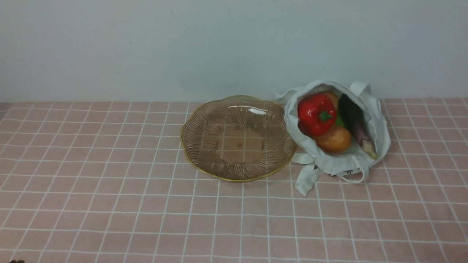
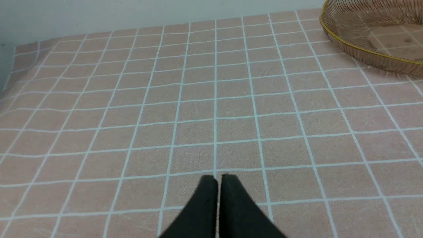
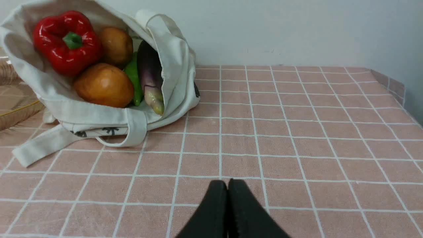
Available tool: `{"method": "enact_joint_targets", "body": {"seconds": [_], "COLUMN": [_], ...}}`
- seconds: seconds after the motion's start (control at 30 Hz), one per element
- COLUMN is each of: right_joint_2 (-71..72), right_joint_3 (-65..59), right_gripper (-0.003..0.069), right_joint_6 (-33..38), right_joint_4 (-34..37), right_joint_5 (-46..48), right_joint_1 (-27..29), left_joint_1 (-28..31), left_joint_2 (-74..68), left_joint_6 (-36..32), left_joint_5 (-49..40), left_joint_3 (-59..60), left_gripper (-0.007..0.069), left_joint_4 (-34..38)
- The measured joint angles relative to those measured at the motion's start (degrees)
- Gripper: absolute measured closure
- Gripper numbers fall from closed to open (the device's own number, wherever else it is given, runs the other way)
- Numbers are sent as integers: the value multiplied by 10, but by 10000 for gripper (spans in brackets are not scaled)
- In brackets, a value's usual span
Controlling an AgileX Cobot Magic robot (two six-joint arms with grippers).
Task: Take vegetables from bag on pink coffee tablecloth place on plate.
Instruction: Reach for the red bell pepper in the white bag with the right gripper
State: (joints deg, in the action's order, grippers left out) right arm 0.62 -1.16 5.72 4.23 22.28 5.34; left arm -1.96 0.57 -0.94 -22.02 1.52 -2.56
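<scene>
Front view: plate (image 1: 190, 153) bare, vegetables (image 1: 333, 139) all in the bag (image 1: 377, 120) beside it; picking not begun. The left pincer (image 2: 219, 178) and right pincer (image 3: 227, 183) are pressed together; next, right should open toward the pepper (image 1: 315, 114)

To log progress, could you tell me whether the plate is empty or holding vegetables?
Empty: only the tablecloth shows through the plate; the pepper, potatoes and eggplant lie inside the bag.

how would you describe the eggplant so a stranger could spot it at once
On the pink grid tablecloth, right of the amber glass plate, lies a white cloth bag. The eggplant lies along its right inner edge: the only long, dark purple thing, unlike the round red pepper and brown potatoes.
</scene>
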Motion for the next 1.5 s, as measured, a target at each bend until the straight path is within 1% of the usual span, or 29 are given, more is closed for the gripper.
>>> {"method": "enact_joint_targets", "body": {"seconds": [1.07, 1.1, 1.13, 1.2, 1.23, 1.27, 1.3, 1.33, 1.4, 1.5], "right_joint_2": [0, 0, 0, 0, 0, 0, 0, 0, 0, 0], "right_joint_3": [0, 0, 0, -1, -3, -3, -4, -4, -4, -4], "right_gripper": [673, 673, 673, 673, 673, 673, 673, 673, 673, 673], "right_joint_6": [-2, -24, -29, -100, -132, -144, -177, -190, -202, -205], "right_joint_4": [2, 19, 31, 123, 187, 208, 276, 311, 358, 381], "right_joint_5": [0, -1, -1, -4, -11, -12, -18, -21, -31, -35], "right_joint_1": [0, 0, 0, 0, 0, 0, 0, 0, 0, 0], "left_joint_1": [0, 0, 0, 0, 0, 0, 0, 0, 0, 0], "left_joint_2": [0, 0, 0, 0, 0, 0, 0, 0, 0, 0], "left_joint_6": [0, 0, 0, 0, 0, 0, 0, 0, 0, 0], "left_joint_5": [0, 0, 0, 0, 0, 0, 0, 0, 0, 0], "left_joint_3": [0, 0, 0, 0, 0, 0, 0, 0, 0, 0], "left_gripper": [629, 629, 629, 629, 629, 629, 629, 629, 629, 629], "left_joint_4": [0, 0, 0, 0, 0, 0, 0, 0, 0, 0]}}
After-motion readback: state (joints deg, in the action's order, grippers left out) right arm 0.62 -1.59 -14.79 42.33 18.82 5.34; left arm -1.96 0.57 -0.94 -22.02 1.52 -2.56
